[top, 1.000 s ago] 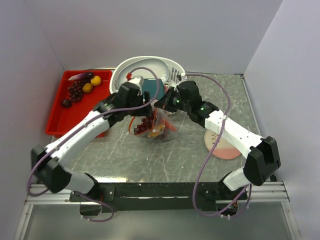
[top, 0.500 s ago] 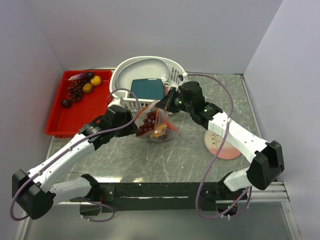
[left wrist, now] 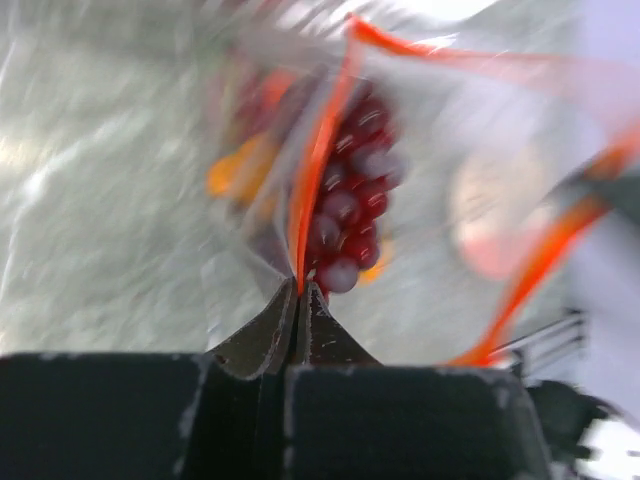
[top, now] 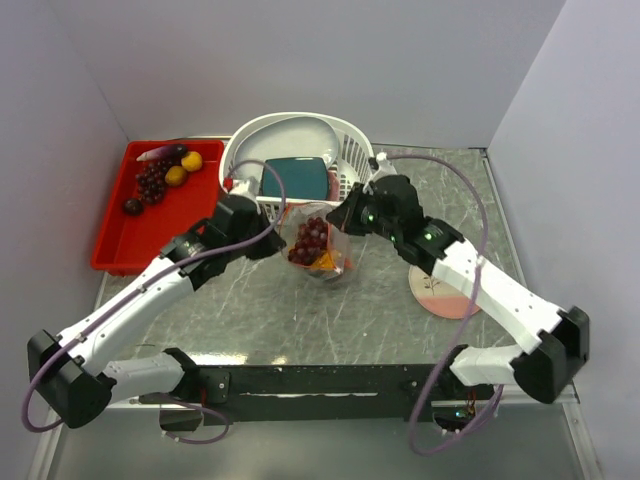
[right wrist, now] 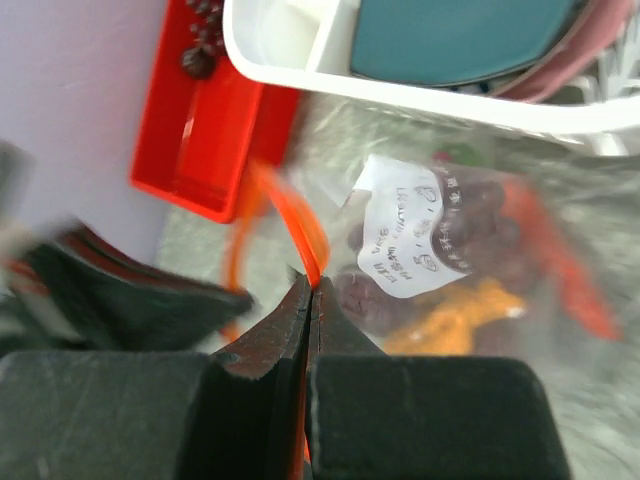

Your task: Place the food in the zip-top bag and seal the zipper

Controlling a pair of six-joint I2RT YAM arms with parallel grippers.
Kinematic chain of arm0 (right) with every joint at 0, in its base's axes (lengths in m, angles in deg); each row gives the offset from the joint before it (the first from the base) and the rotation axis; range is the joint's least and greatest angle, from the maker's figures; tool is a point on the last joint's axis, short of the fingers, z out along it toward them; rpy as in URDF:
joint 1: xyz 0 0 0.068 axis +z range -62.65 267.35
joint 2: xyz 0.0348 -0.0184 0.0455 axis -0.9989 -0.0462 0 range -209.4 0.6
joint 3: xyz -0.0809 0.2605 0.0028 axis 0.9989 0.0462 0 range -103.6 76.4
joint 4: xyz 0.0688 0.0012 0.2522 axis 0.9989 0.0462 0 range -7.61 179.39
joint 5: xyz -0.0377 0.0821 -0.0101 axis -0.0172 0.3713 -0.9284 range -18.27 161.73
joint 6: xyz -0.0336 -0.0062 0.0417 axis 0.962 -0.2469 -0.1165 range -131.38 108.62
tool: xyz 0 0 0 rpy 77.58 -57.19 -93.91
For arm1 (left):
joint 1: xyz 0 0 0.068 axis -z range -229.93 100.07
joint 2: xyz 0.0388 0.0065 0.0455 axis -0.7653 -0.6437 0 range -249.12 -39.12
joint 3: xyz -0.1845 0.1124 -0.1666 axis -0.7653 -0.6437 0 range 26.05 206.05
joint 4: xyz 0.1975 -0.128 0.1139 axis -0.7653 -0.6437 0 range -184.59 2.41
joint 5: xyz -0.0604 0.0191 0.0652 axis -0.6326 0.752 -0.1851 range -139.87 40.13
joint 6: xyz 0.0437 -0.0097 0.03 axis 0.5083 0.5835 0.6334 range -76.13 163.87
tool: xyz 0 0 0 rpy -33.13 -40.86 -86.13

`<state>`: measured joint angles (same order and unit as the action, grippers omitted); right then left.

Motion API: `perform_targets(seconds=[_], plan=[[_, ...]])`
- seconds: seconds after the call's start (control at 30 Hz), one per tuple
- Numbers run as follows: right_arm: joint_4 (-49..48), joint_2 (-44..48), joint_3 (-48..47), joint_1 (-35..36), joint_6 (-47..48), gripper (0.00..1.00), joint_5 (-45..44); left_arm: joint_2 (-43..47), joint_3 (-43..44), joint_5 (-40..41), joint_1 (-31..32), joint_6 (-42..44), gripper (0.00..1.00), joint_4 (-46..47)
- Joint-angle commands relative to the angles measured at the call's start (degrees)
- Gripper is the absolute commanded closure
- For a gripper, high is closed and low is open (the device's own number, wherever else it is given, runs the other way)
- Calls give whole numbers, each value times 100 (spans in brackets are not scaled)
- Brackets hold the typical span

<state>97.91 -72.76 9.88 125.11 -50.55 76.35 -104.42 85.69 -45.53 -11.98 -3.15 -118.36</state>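
Top external: bag mid-table, just near of basket, grapes inside. Left gripper and right gripper clamped shut on zipper ends, likely stretching mouth taut for sealing.

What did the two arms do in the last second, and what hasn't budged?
The left hand pulled back from over the zip-top bag, came to its left edge and closed on the zipper. The right hand kept its pinch on the zipper's other end. The white basket and red tray stayed put.
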Motion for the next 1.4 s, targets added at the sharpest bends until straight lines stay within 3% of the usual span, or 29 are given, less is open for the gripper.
perform_targets(seconds=[0.0, 0.13, 0.23, 0.37, 0.43, 0.57, 0.77, 0.8, 0.97, 1.1, 1.17, 1.37], plan=[[442, 823, 17, 863, 551, 100, -1060, -192, 1058, 208, -33, 299, 99, 334], [828, 946, -124, 480, 745, 100, -1358, -598, 1253, -372, 159, 273, 99, 579], [961, 1017, -195, -65, 807, 100, -938, -572, 1016, -355, 309, 141, 99, 729], [917, 1017, -265, 318, 719, 100, -472, -484, 1006, -205, 21, 176, 99, 747], [873, 1017, -212, 617, 701, 100, -515, -580, 1181, -267, -138, 237, 99, 660], [890, 964, -2, 558, 815, 100, -778, -879, 1340, -468, -166, 369, 99, 730], [680, 815, 87, 461, 903, 100, -489, -915, 1401, -451, -332, 484, 74, 818], [653, 797, 69, 452, 912, 100, -480, -897, 1445, -451, -402, 492, 62, 800], [530, 744, 25, 347, 965, 100, -50, -555, 1534, 119, -1262, 545, 28, 677], [372, 850, 209, 224, 930, 100, 267, -484, 1402, 199, -2605, 475, 23, 790], [363, 868, 227, 197, 938, 100, 399, -694, 1445, 408, -2959, 449, 23, 852], [302, 912, 359, 144, 956, 100, 566, -1836, 1823, 664, -4418, 554, 25, 1090]])
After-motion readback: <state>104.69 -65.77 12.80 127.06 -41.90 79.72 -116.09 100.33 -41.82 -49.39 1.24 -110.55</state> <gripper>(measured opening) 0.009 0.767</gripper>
